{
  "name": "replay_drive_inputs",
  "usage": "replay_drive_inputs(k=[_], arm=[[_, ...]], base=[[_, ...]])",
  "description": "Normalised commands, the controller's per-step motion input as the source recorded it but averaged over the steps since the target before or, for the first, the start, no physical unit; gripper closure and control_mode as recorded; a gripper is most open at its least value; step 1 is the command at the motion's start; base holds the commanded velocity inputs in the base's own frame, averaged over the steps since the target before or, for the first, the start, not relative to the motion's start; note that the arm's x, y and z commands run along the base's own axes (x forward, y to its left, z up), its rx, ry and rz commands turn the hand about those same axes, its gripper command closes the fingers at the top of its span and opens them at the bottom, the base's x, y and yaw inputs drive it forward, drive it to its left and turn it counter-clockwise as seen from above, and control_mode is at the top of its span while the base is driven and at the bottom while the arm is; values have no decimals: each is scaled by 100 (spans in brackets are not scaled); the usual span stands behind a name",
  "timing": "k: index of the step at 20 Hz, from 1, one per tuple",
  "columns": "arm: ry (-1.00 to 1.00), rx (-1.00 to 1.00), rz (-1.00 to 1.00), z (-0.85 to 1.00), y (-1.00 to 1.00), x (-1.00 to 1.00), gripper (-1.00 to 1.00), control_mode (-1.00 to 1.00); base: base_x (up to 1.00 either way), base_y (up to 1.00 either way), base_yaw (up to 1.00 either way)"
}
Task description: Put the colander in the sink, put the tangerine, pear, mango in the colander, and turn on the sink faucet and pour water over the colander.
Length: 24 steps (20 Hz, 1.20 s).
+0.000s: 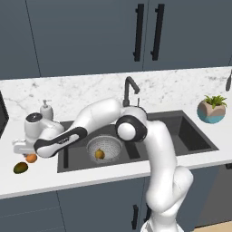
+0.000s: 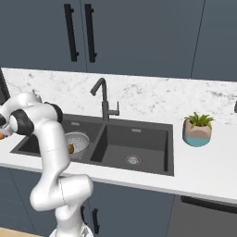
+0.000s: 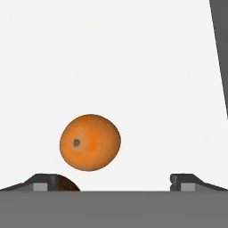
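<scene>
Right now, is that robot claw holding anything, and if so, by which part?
Nothing is held. The gripper is open above the counter, its fingertips set wide apart, with the tangerine lying free on the counter between and ahead of them.

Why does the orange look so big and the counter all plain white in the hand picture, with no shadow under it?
In the hand view the camera sits right above the tangerine, so it looms large and the counter washes out to flat white with no shadow showing. In the left base view the same tangerine is tiny, and the marble veins show there.
</scene>
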Motion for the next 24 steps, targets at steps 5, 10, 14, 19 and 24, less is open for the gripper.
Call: replay_drive_inputs(k=[5,10,14,19,24], arm=[[3,0,0,-18,16,13,-100,-100],[1,0,0,-16,15,19,-100,-100],[2,0,0,-16,5,16,-100,-100],[7,0,0,-18,7,6,-100,-100],[18,0,0,-22,0,0,100,-100]], base=[[0,0,0],[0,0,0],[0,0,0],[0,0,0],[0,0,0]])
